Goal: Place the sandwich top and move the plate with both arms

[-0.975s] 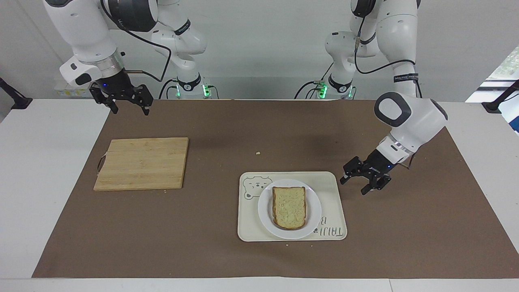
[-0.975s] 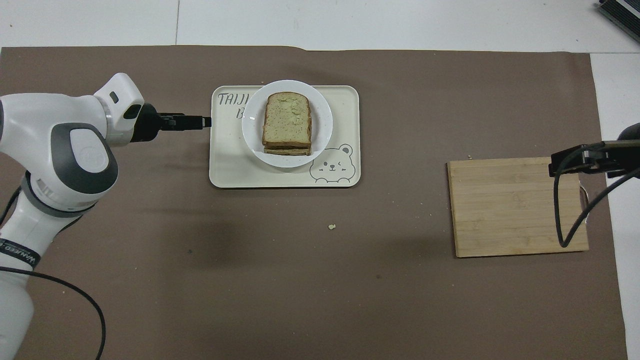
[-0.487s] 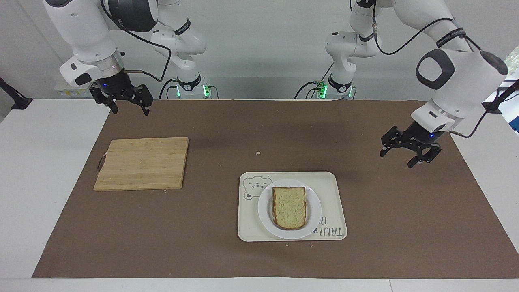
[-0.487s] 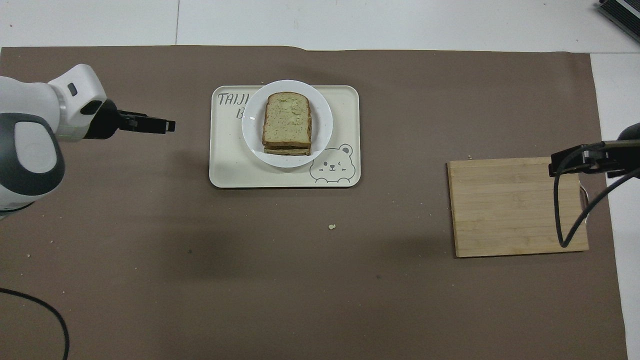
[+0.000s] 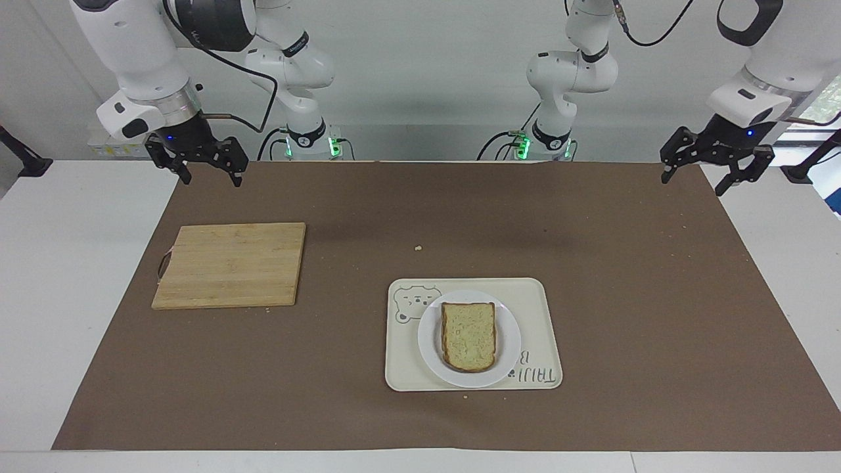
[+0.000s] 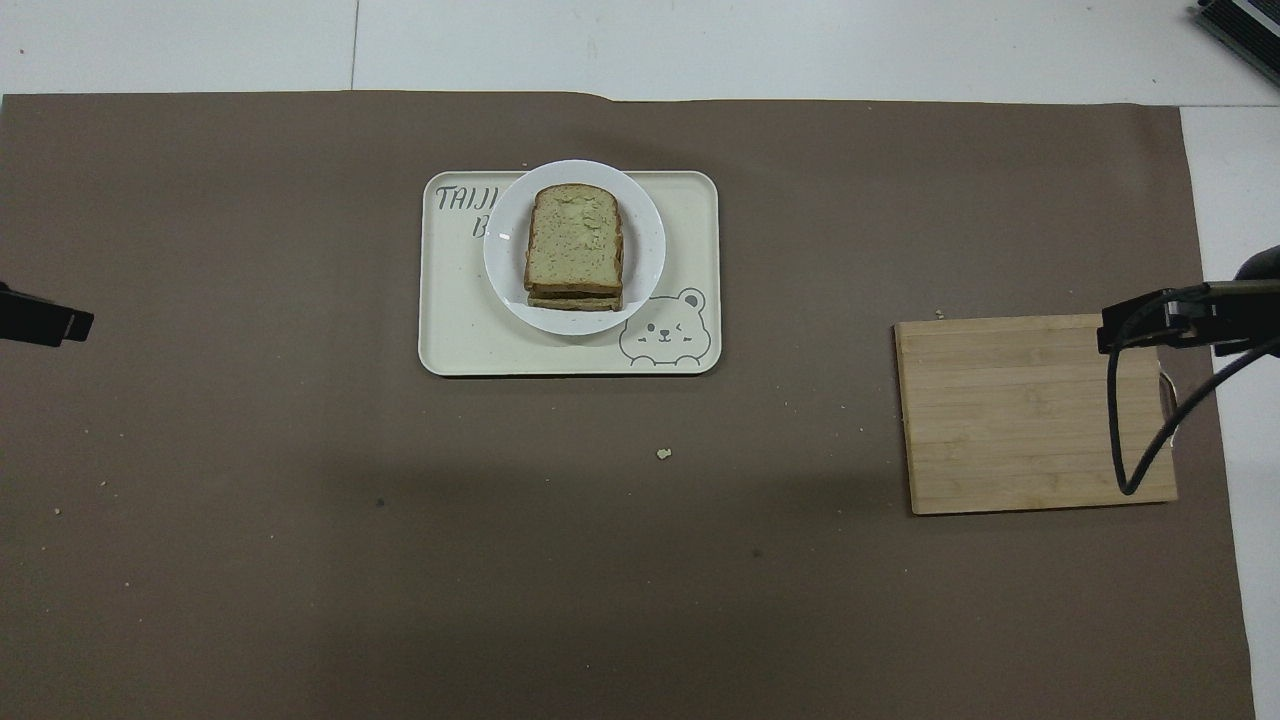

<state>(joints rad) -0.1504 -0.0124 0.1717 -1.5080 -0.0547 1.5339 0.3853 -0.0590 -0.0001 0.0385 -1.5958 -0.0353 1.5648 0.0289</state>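
Since a second ago my left gripper has pulled well away from the tray and climbed; it now hangs over the mat's edge at the left arm's end of the table, up by the robots, with its fingers spread and nothing between them. From overhead only its tip shows at the frame's edge. Nothing else has shifted.

Working from the robots' side outward, I see my right gripper first, waiting in the air over the mat's corner at the right arm's end, released as well and holding nothing. Just farther out from it lies the wooden cutting board, flat on the brown mat, bare on top, with a dark handle loop on the side toward the table's end. A small crumb sits on the mat between the board and the tray, a little nearer to the robots than the tray.

Farthest from the robots is the cream tray with its bear print. On it rests the plate, and on the plate I see the sandwich top, lying flat as the uppermost slice of a stack; the overhead view shows more layers under it.
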